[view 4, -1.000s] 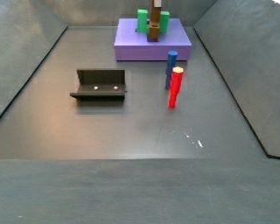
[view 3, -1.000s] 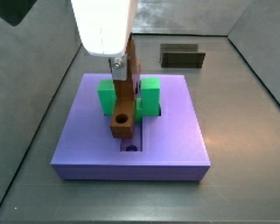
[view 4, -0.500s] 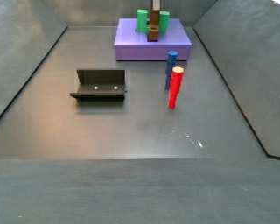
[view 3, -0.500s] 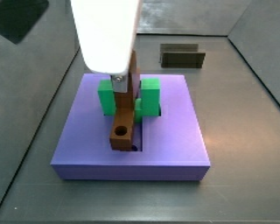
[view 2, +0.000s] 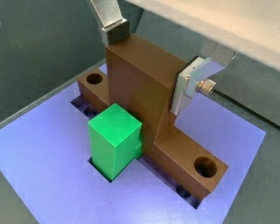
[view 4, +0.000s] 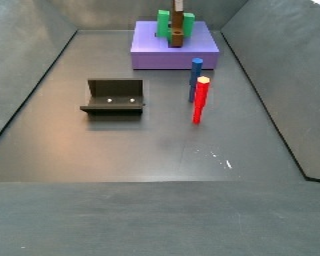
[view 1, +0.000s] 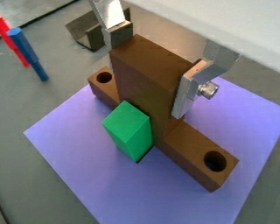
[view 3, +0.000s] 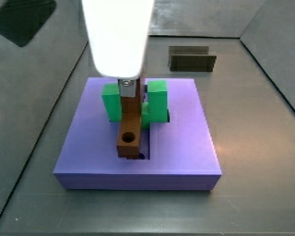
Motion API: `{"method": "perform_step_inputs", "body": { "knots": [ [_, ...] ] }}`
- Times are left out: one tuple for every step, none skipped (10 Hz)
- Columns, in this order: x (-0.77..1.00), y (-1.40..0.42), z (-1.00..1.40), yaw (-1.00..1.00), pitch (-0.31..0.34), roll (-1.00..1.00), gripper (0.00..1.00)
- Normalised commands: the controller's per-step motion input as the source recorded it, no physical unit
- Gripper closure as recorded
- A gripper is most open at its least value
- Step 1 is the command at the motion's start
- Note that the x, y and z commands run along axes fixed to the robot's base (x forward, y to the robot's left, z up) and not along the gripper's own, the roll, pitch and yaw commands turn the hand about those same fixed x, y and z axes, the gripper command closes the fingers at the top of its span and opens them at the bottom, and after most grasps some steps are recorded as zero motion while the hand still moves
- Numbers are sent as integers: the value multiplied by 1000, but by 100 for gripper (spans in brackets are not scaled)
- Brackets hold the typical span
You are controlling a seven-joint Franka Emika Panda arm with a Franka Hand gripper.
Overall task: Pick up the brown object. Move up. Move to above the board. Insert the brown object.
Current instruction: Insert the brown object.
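Brown object (view 1: 154, 105) sits clamped in my gripper (view 1: 157, 58), my silver fingers (view 1: 192, 90) pressing either side of its upright block. Its long base, with a round hole near each end, is held above the groove of the purple board (view 2: 241, 179), between the arms of the green block (view 2: 113, 140). From a side view my claw (view 3: 125, 88) stands over the board (view 3: 181, 147); the fixture (view 4: 113, 97) and blue stick (view 4: 198, 82) stand well apart.

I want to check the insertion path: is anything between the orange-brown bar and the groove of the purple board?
Nothing visible. The gripper grips the orange-brown bar, still above the purple board groove, between the arms of the green U-shaped block.
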Motion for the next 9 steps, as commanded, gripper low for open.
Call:
{"method": "perform_step_inputs", "body": {
  "knots": [
    [254,0,-360,337,191,97,100],
    [269,0,-360,214,189,51,100],
    [206,-20,-417,126,161,11,100],
    [103,-46,-443,51,130,0,100],
    [31,-63,-451,0,104,0,100],
    [0,-123,-411,0,81,-57,100],
    [51,-186,-337,0,69,-96,100],
    [106,-189,-357,-17,27,-151,100],
    [40,-37,-486,-89,0,-186,100]
  ]
}}
